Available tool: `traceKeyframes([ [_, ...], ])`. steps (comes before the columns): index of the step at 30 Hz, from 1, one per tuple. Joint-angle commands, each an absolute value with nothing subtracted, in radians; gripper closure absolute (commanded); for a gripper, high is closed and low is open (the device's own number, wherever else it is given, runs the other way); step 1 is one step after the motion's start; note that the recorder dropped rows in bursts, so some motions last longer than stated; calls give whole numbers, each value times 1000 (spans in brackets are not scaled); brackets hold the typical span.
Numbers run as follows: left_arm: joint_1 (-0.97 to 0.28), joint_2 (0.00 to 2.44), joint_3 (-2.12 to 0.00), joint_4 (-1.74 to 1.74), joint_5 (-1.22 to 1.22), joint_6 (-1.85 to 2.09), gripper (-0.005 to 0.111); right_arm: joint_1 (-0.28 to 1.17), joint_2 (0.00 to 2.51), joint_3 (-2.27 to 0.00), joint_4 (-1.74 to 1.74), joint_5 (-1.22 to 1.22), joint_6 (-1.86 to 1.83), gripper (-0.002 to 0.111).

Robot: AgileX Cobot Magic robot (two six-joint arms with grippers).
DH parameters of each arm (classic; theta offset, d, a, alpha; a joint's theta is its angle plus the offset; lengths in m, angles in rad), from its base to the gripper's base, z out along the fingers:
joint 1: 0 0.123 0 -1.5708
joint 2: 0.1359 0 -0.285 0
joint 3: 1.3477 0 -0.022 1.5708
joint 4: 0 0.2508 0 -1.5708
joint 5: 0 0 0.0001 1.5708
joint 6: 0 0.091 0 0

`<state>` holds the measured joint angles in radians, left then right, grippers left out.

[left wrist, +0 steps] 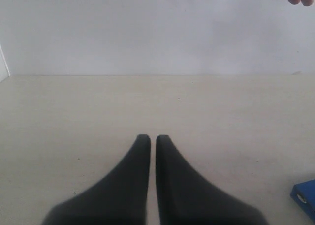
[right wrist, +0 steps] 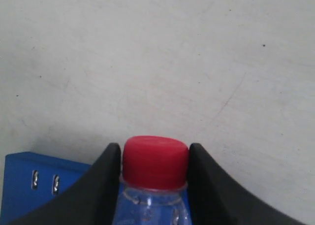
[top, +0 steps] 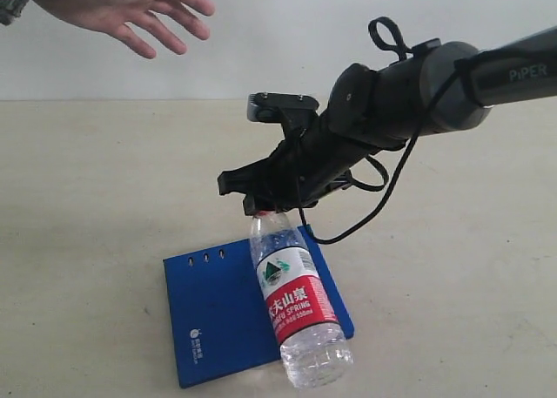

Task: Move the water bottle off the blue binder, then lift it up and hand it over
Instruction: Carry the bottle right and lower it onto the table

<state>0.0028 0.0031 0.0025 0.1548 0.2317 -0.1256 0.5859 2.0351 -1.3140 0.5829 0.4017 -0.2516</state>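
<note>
The right gripper (top: pixel 261 208) reaches in from the right and is clamped on the bottle (top: pixel 296 302) at its top. In the right wrist view the two black fingers (right wrist: pixel 101 185) press against either side of the red cap (right wrist: pixel 155 162), and the clear neck shows just under it.

The bottle hangs tilted, cap up and to the far side, with its base toward the near right. Its lower half (with the red, white and green label (top: pixel 291 295)) lies in front of the binder's right edge, and its base overlaps the binder's near right corner. Whether the base touches the binder cannot be told.

The binder (top: pixel 213 320) lies flat on the table (top: pixel 87 180), near the middle. It has small slots (top: pixel 206 258) along its far edge and a white logo (top: pixel 197 344) at its near left corner.

The left gripper (left wrist: pixel 148 139) hovers over bare table with its fingers drawn almost together. Only a thin slit shows between them, with nothing in it. A blue corner of the binder shows at the edge of that view.

A person's hand (top: pixel 130 6) is held open, fingers spread, at the far left, well above the table and apart from the bottle.
</note>
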Motion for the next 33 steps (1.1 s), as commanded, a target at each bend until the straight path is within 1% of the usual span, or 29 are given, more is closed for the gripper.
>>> traceKeyframes([
  [1, -1, 0, 0, 153, 224, -121, 102, 573, 1969, -1319, 490, 416, -263, 108],
  [8, -1, 0, 0, 153, 224, -121, 102, 496, 1822, -1271, 313, 400, -210, 108],
  [16, -1, 0, 0, 153, 224, -121, 102, 389, 1660, -1079, 124, 259, -173, 108],
  [26, -1, 0, 0, 153, 224, -121, 102, 244, 1508, -846, 111, -211, -276, 108],
  [29, -1, 0, 0, 153, 224, -121, 102, 238, 1497, -792, 111, -336, -291, 108],
  [33, -1, 0, 0, 153, 224, -121, 102, 240, 1496, -699, 111, -566, -296, 108],
])
